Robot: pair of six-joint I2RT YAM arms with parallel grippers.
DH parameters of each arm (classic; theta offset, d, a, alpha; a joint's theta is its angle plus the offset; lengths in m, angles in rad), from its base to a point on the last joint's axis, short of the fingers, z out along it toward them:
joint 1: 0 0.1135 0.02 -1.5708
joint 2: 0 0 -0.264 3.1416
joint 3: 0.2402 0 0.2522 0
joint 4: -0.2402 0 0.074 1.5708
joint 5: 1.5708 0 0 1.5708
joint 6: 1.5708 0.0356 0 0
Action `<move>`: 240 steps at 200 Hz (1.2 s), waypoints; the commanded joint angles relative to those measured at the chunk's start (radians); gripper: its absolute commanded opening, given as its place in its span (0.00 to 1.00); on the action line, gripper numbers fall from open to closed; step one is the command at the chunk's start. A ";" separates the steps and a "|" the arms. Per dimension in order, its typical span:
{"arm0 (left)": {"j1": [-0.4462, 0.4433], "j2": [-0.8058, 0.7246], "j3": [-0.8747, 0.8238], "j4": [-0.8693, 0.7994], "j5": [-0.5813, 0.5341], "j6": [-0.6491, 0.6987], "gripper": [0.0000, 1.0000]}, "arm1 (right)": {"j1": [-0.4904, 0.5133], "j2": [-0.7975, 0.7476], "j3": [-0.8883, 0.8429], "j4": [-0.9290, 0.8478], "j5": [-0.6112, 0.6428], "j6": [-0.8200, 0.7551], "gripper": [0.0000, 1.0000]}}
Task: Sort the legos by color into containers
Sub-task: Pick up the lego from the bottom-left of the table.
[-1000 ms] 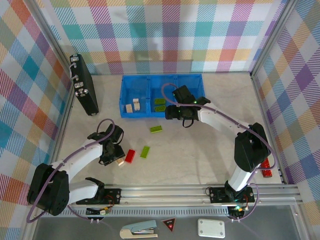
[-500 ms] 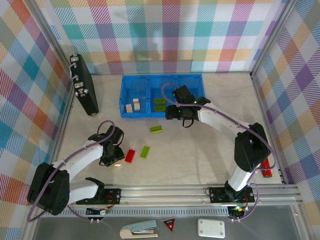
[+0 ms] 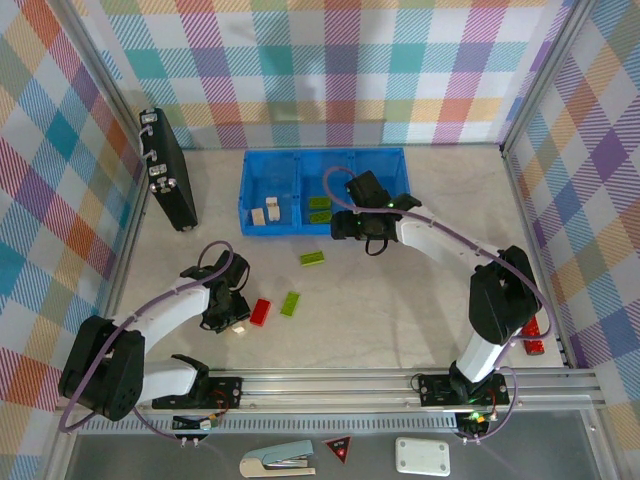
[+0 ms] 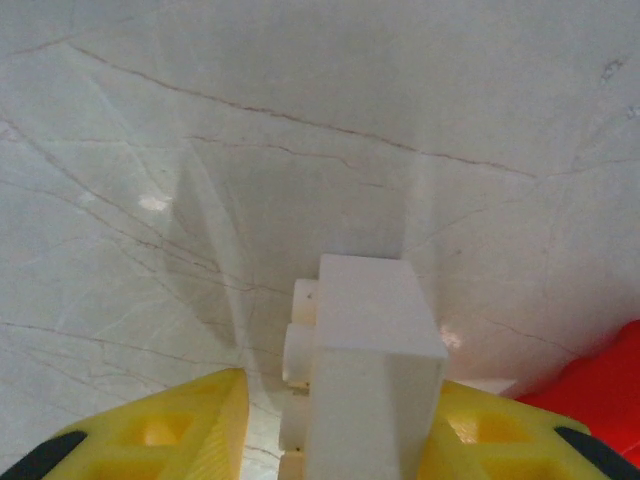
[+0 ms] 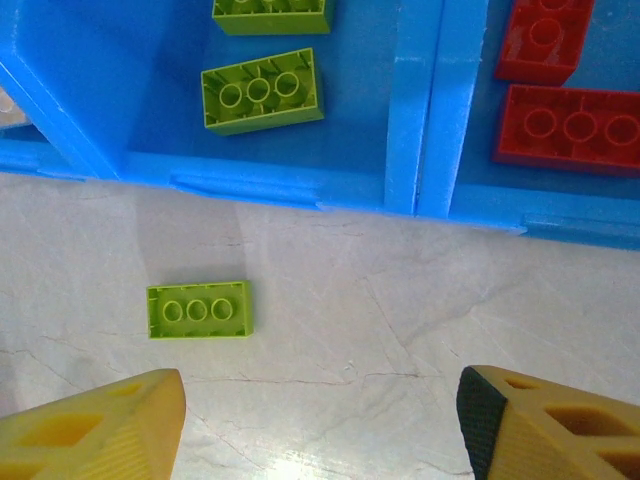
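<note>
Overhead camera: fixed high above the near edge of the table (image 3: 400, 290), looking down and forward across all of it, with the blue tray (image 3: 322, 190) small toward the back. Right wrist camera: close above the tray's near wall, facing down at a slant. It shares with the overhead view that wall and a green brick (image 5: 198, 309) just in front of the tray. Left wrist camera: well in front of the tray and to its left, almost at the table, sharing a cream brick (image 4: 375, 370) and a red brick (image 4: 600, 390) edge.
</note>
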 commanded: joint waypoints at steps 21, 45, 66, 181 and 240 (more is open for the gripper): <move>-0.006 0.012 0.014 -0.001 0.019 0.032 0.36 | 0.004 -0.045 -0.015 -0.008 0.003 0.017 0.73; -0.006 0.009 0.025 -0.004 0.022 0.048 0.33 | 0.004 -0.056 -0.019 -0.013 0.008 0.017 0.72; -0.006 0.005 0.039 0.000 0.036 0.082 0.27 | 0.004 -0.065 -0.021 -0.021 0.020 0.018 0.72; -0.006 0.036 0.267 -0.025 -0.015 0.310 0.23 | 0.004 -0.217 -0.109 -0.057 0.137 0.017 0.70; -0.003 0.238 0.492 -0.006 -0.021 0.423 0.23 | 0.005 -0.296 -0.176 -0.094 0.189 0.025 0.70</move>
